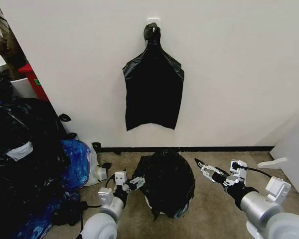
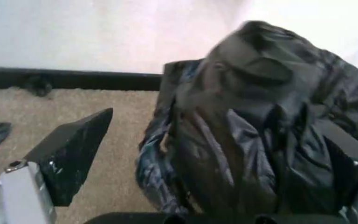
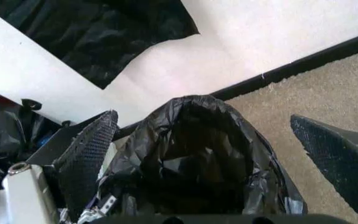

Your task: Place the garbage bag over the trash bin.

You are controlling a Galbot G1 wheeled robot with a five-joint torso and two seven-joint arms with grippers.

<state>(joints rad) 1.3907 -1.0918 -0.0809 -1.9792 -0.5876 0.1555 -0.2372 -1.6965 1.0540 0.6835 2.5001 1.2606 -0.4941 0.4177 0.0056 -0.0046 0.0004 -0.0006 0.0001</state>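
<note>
- The garbage bag, thin, glossy and crinkled black plastic, is draped over the trash bin on the beige carpet near the wall; of the bin only a sliver of white is seen low at the bag's edge.
- In the right wrist view the bag's mouth is seen standing open and rounded, its film gathered in folds around the rim.
- The left end effector is held at the bag's left side with its fingers spread; one dark wedge-shaped finger stands clear over the carpet, while the other lies against the bag's film. Nothing is seen clamped.
- The right end effector is held just right of the bag, apart from it, its textured fingers wide apart and empty.
- Both forearms are extended low and forward from the robot, angled inward toward the bag.
- A flat bunch of black bags is hung on the white wall, knotted at the top.
- A heap of stuffed black and blue bags is piled to the left.
</note>
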